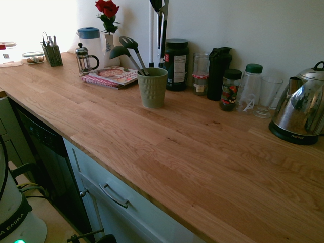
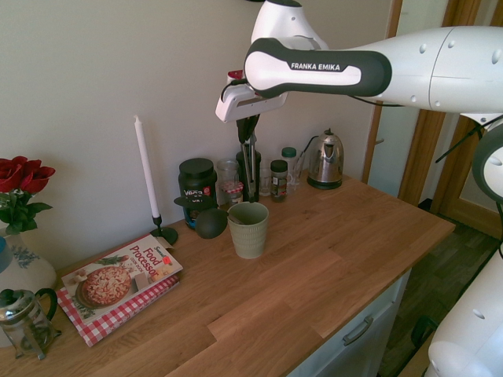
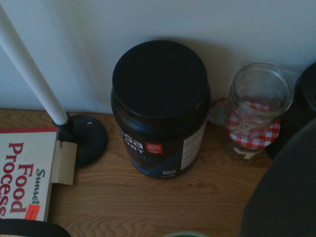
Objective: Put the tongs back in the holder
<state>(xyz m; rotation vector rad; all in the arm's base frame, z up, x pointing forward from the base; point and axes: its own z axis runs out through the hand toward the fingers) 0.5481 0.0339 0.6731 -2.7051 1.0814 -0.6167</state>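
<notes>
The tongs (image 2: 250,169) hang straight down from my gripper (image 2: 247,126), which is shut on their upper end. They are slim and dark against the wall, with their tips above and just behind the holder (image 2: 248,229). In the first exterior view the tongs (image 1: 162,35) come down from the top edge behind the pale green ribbed holder (image 1: 152,87). Two dark grey ladles (image 1: 129,48) lean out of the holder. In the wrist view a sliver of the holder's rim (image 3: 185,234) shows at the bottom edge, beside a large blurred dark shape (image 3: 284,197).
A black-lidded tub (image 3: 158,108), a glass jar on a checked lid (image 3: 254,113), a white candle on a black base (image 2: 145,169) and a cookbook (image 2: 118,279) stand close behind and beside the holder. Further along are bottles, a glass (image 1: 267,93) and a kettle (image 1: 301,109).
</notes>
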